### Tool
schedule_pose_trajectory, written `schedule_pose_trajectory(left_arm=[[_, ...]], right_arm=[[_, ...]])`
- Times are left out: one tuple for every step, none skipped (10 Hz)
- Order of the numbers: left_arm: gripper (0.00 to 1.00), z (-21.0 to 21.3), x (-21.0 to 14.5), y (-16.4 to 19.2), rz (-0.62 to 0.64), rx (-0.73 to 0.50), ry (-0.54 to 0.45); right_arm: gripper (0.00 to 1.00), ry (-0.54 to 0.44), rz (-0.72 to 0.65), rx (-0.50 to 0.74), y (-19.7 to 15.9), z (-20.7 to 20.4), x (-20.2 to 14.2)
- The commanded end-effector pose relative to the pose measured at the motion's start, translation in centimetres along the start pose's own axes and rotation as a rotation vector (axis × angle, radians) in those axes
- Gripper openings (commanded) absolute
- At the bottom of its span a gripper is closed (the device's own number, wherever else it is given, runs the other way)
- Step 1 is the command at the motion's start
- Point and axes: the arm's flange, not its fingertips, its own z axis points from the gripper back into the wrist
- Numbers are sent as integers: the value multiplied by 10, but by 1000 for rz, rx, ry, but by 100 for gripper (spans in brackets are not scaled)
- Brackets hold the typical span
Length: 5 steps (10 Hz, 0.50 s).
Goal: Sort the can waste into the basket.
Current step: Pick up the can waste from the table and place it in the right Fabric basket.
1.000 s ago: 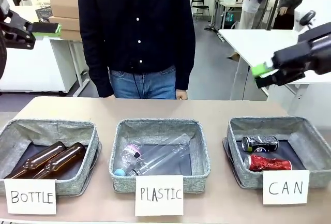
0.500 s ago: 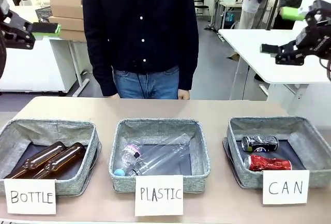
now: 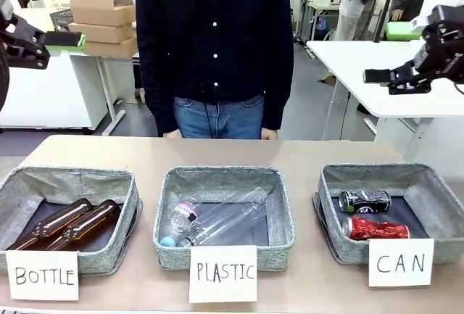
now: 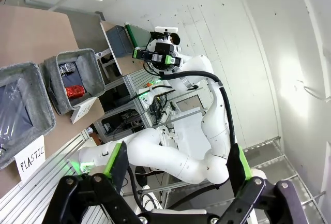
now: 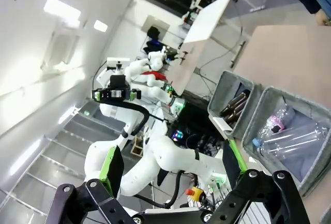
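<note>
Already sorted: both cans (image 3: 370,214) lie side by side, long axes crosswise, in CAN basket (image 3: 333,183).
Nearer hand: right hand (image 3: 395,56), spread, empty, high above it.
Left hand (image 3: 54,40): spread, empty, well apart.

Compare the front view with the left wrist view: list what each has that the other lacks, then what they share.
Front view alone: the BOTTLE basket with two brown glass bottles, and the person standing at the far side.

Left wrist view alone: the left gripper close up, fingers apart with nothing between them.

Both: the CAN basket holding the red can and black-and-grey can, the PLASTIC basket, and the raised right gripper.
</note>
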Motion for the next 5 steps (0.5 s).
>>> schedule_pose_trajectory(left_arm=[[100, 0, 1, -2, -11, -30, -2], [100, 0, 1, -2, -11, -30, -2], [100, 0, 1, -2, -11, -30, -2], [100, 0, 1, -2, -11, -30, -2], [100, 0, 1, -2, -11, -30, -2]], right_arm=[[100, 8, 14, 1, 0, 2, 2], [100, 8, 14, 1, 0, 2, 2], [100, 8, 14, 1, 0, 2, 2], [100, 8, 14, 1, 0, 2, 2], [100, 8, 14, 1, 0, 2, 2]])
